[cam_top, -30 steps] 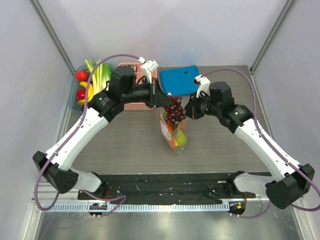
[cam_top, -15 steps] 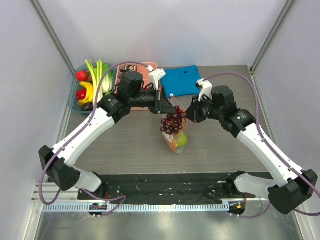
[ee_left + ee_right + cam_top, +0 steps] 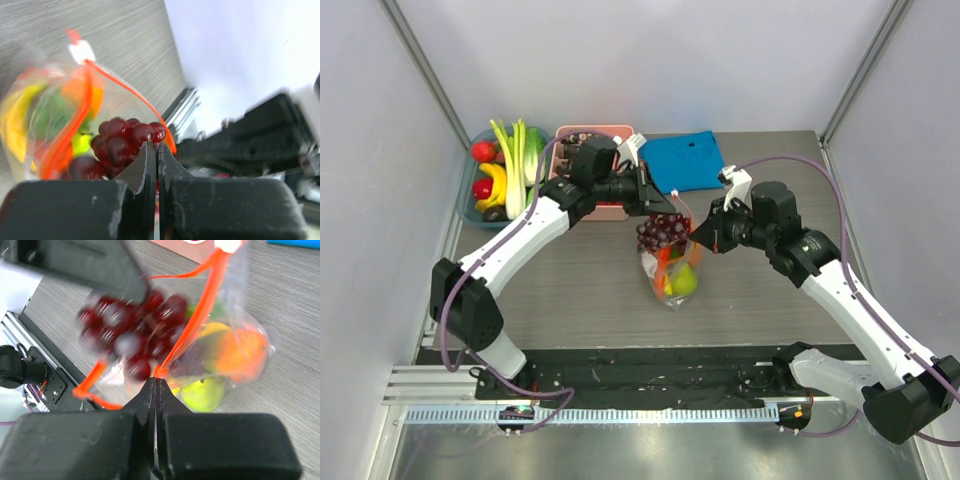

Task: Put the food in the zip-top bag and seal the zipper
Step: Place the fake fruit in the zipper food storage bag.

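"Where's the zip-top bag (image 3: 672,275) got to?"

"Middle of the table, standing up with its mouth open. There's a green pear (image 3: 202,392) and an orange piece (image 3: 242,352) down inside it."

"And the arms?"

"The right gripper (image 3: 700,232) is at the bag's right side, fingers pinched tight on the zipper (image 3: 192,312), holding that edge up. The left gripper (image 3: 665,207) is just above the bag's mouth, coming from the back left. Its fingers are pressed together at the top of the grape bunch (image 3: 660,233), which hangs right at the opening, partly between the two orange edges."

"Anything else?"

"The rest of the food, a banana (image 3: 495,180), red fruits and leafy greens, sits in a bin (image 3: 465,200) well off to the bag's left, toward the back. A pink tray (image 3: 582,135) lies behind the bag to the left, and a blue cloth (image 3: 685,160) is straight behind it."
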